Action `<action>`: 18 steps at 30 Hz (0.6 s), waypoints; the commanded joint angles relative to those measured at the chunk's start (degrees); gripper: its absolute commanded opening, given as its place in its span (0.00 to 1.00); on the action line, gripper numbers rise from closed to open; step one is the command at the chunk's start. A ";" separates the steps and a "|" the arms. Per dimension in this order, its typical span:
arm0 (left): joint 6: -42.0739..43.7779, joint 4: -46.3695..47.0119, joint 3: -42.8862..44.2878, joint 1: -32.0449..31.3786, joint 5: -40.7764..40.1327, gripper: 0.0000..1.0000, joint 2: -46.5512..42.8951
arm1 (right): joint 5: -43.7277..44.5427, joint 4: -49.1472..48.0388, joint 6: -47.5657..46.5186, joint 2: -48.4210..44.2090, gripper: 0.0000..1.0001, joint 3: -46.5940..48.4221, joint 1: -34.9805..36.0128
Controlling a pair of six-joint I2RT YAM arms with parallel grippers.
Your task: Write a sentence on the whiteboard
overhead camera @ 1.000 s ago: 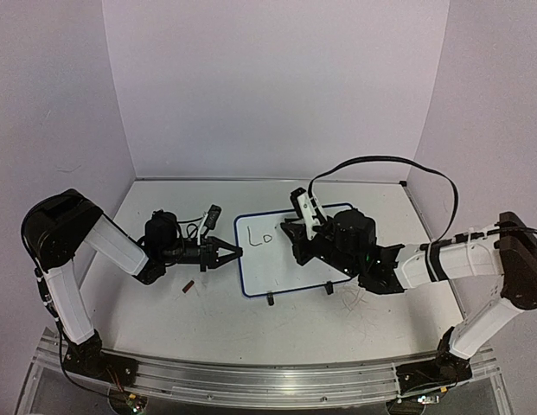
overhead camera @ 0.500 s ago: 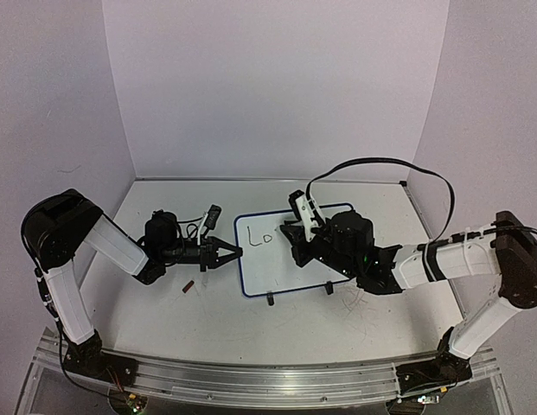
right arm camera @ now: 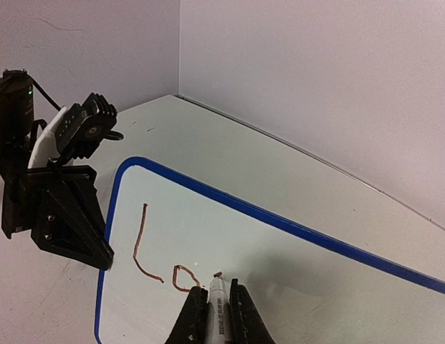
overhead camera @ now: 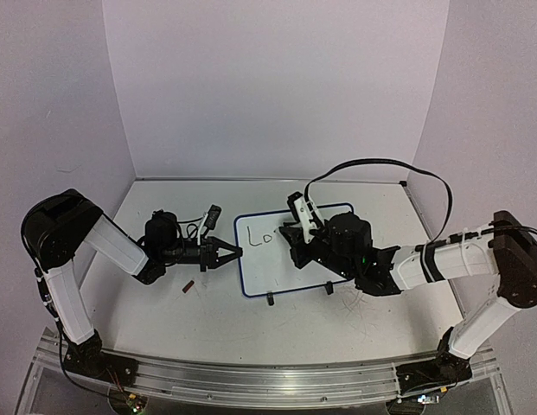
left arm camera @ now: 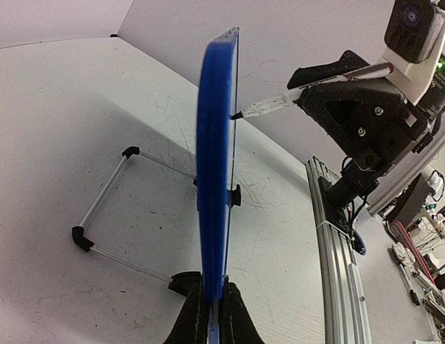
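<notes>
The whiteboard (overhead camera: pixel 272 264), white with a blue rim, stands tilted on the table in the top view. My left gripper (overhead camera: pixel 236 252) is shut on its left rim; the left wrist view shows the rim (left arm camera: pixel 215 143) edge-on between the jaws of the left gripper (left arm camera: pixel 213 315). My right gripper (right arm camera: pixel 217 295) is shut on a marker (right arm camera: pixel 219 315) whose tip touches the whiteboard (right arm camera: pixel 294 236). Of the sentence (right arm camera: pixel 154 251), a reddish-brown "Lo" and a short stroke by the tip are written. From above, the sentence (overhead camera: pixel 261 237) sits at the upper left, beside the right gripper (overhead camera: pixel 291 237).
A small dark cap-like piece (overhead camera: pixel 188 286) lies on the table left of the board. Two black feet (overhead camera: pixel 271 301) stick out at the board's near edge. A wire stand (left arm camera: pixel 107 208) props its back. The metal rail (left arm camera: pixel 337 251) runs along the near table edge.
My right gripper has shifted slightly left with the marker, and a short new stroke has appeared after the "o". The left gripper and the board have not moved.
</notes>
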State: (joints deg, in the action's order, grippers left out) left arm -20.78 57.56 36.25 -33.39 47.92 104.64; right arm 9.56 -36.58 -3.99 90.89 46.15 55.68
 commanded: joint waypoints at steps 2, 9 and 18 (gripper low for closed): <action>1.88 -0.69 0.13 0.05 0.58 0.00 -2.05 | 2.26 -0.70 1.24 -0.18 0.00 -0.54 -0.02; 1.94 -0.83 0.14 0.06 0.54 0.00 -2.16 | 2.23 -0.44 2.33 -0.79 0.00 -2.13 0.05; 2.01 -1.13 0.15 0.06 0.61 0.00 -2.34 | 2.47 -0.34 3.14 -1.33 0.00 -3.32 0.13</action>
State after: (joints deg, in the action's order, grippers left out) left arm -20.82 56.95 36.25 -33.39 47.77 104.42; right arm 9.67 -36.86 -1.63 90.83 43.53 56.03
